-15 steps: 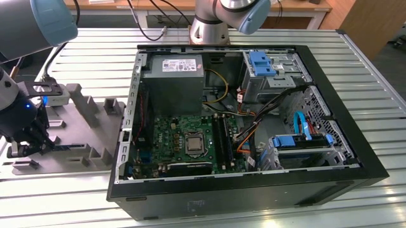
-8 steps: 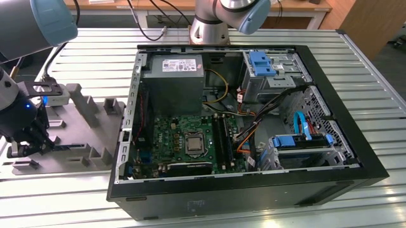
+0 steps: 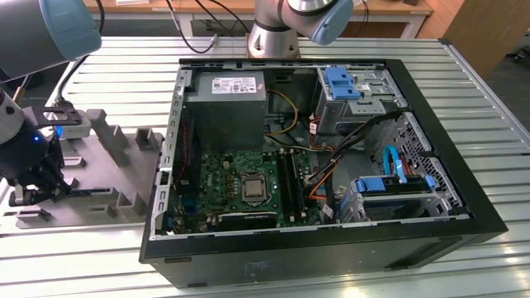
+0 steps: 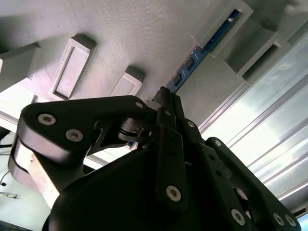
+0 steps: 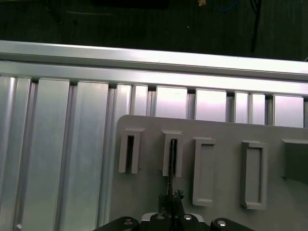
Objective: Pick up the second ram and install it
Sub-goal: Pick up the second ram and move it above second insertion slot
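Observation:
The second ram (image 4: 195, 57) is a thin board with small dark chips, standing on edge in the slotted posts of the grey plastic tray (image 3: 108, 167). In the first wrist view the ram (image 5: 172, 163) shows edge-on, running from a slotted post down to my gripper (image 5: 171, 198). In the second wrist view my gripper (image 4: 166, 96) has its black fingers drawn together on the near end of the board. In the exterior view my gripper (image 3: 37, 186) hangs low over the tray's corner on that view's left, away from the open computer case (image 3: 314, 248).
The black case lies open on a slatted metal table (image 3: 99, 62), showing the motherboard (image 3: 240, 180), its long black memory slots (image 3: 290, 180), a power supply (image 3: 228, 99), blue drive bays (image 3: 344, 81) and loose cables. A second arm's base (image 3: 277, 31) stands behind the case. Upright grey posts (image 3: 103, 130) rise from the tray.

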